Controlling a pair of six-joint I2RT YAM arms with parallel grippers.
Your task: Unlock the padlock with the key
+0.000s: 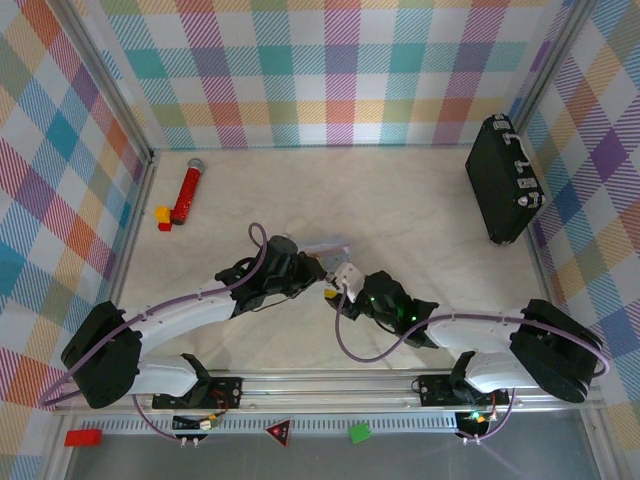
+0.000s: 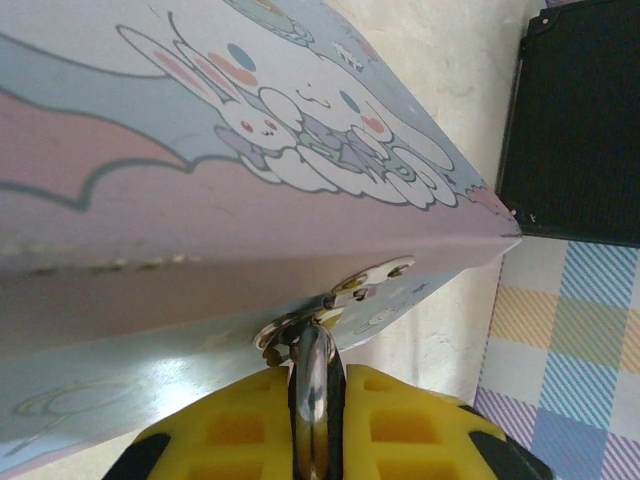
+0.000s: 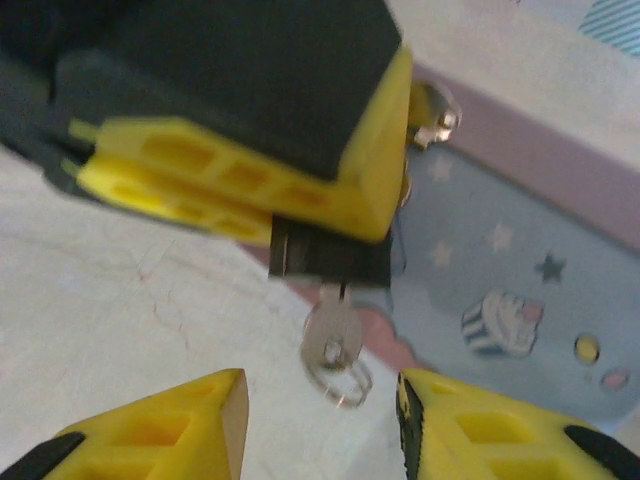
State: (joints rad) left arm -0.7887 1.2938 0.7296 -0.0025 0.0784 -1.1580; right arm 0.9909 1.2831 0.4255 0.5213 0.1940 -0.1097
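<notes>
1. Top external view. The left gripper (image 1: 315, 275) and right gripper (image 1: 345, 287) meet at frame centre on the pale desk (image 1: 430, 230). They lie just below the pale blue cartoon-printed tin (image 1: 335, 245).
2. Left wrist view. The small blackish padlock (image 2: 316, 400) shows its curved silver shackle at lower centre, rising into the tin's metal hasp (image 2: 350, 290). The left jaws are closed on the padlock, with a yellow ribbed finger (image 2: 225, 430) on each side of the shackle.
3. Right wrist view. The padlock body is a dark block at frame centre, tucked under the left arm's yellow finger (image 3: 250, 170). The thin grey metal key (image 3: 330, 335) is seated in its underside. The key's long axis runs straight down the frame, and its head and wire ring end just above the gap of the right jaws. These jaws stand apart and hold nothing. The right arm is judged the nearer to the key, so the coming turn depends on closing squarely across that flat head.
</notes>
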